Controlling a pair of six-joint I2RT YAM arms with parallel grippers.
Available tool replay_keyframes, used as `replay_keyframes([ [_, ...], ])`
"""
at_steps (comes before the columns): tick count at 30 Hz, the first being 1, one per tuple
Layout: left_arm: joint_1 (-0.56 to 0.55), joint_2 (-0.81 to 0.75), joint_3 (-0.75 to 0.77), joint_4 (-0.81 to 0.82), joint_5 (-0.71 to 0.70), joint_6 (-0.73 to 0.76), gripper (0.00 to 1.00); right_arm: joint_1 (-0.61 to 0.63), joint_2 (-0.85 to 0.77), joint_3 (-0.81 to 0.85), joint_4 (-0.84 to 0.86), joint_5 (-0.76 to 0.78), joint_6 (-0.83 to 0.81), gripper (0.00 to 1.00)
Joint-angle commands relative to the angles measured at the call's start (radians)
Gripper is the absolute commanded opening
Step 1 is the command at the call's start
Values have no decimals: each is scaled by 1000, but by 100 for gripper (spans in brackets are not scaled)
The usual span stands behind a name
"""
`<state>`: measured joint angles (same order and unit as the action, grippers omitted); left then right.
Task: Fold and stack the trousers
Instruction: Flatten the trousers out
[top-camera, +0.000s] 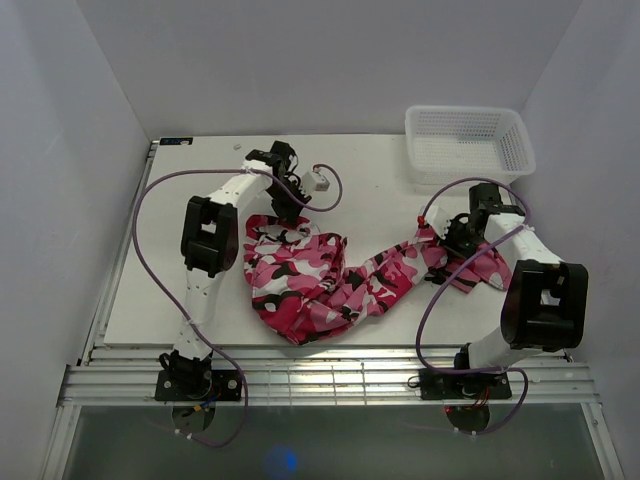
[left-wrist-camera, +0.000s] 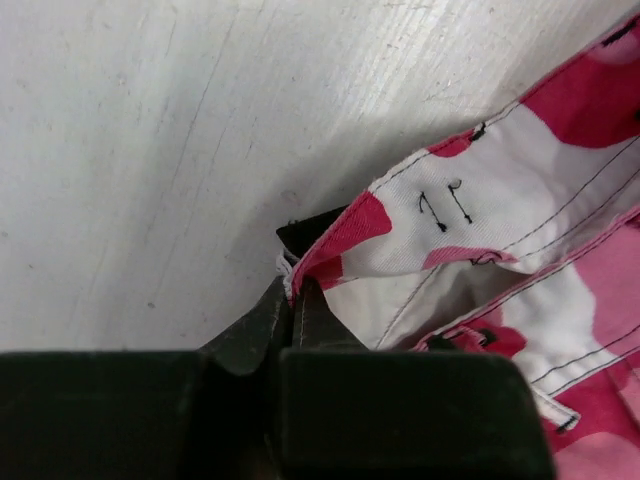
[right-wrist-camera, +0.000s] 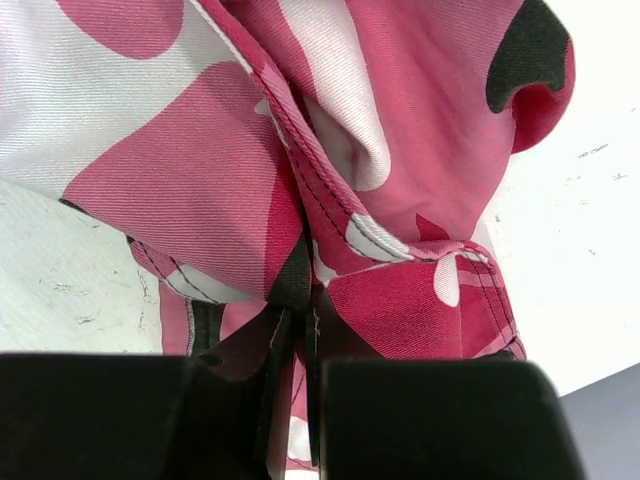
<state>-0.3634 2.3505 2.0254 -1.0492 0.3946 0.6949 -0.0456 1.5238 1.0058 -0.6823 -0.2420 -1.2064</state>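
Trousers (top-camera: 320, 275) — crumpled in a twisted band across the middle of the table (top-camera: 170, 310); no fold made, nothing stacked, so the whole task remains. Right gripper (top-camera: 445, 238), centre right: clamped on one end of the cloth. Left gripper (top-camera: 292, 215), centre left: pinching a stitched edge. Mesh basket (top-camera: 468, 145), upper right. Which end is waist, which hem — hard to make out.

White table (top-camera: 370, 190) under crumpled trousers (top-camera: 310, 285) and mesh basket (top-camera: 465, 172)
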Motion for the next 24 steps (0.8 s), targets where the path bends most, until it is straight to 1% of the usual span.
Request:
replay_keyframes([
  [1,29,-72,1,-11,21,11,0,-4,-20,40,-17,-16,4,8],
  [3,64,-124,10,41,7,-61,0,-10,-19,43,-11,6,2,8],
  [4,119,-144,15,69,-5,-95,0,-14,-19,45,-7,12,4,8],
  [5,154,-164,21,119,-13,-168,0,-20,-17,45,-2,26,5,8],
  [6,196,-199,39,138,-19,-208,0,-37,-17,47,12,32,7,8],
  [7,287,-213,53,149,-14,-240,0,-46,-20,47,20,35,8,8],
  [8,332,-226,65,162,-11,-306,0,-59,-24,47,26,40,8,8],
  [9,387,-240,68,169,-4,-333,0,-82,-27,47,32,43,8,8],
  [10,491,-270,53,170,33,-351,0,-94,-28,47,42,44,8,8],
  [12,569,-307,4,187,47,-377,0,-132,-37,47,50,43,4,8],
  [13,628,-339,-73,189,62,-371,0,-145,-40,47,52,41,1,8],
  [16,696,-381,-215,187,69,-341,0,-177,-40,40,50,52,-10,8],
  [17,708,-420,-325,208,66,-336,0,-183,-42,34,50,62,-13,8],
  [19,741,-471,-445,242,62,-328,0,-203,-57,25,49,73,-34,8],
  [20,750,-514,-552,274,49,-324,0,-220,-63,13,47,81,-44,8],
  [22,779,-542,-634,284,41,-293,0,-237,-73,4,44,87,-64,8],
  [23,788,-551,-702,290,43,-281,5,-246,-79,-1,41,92,-73,8],
  [24,797,-566,-734,291,44,-269,12,-258,-80,-7,41,99,-79,8],
])
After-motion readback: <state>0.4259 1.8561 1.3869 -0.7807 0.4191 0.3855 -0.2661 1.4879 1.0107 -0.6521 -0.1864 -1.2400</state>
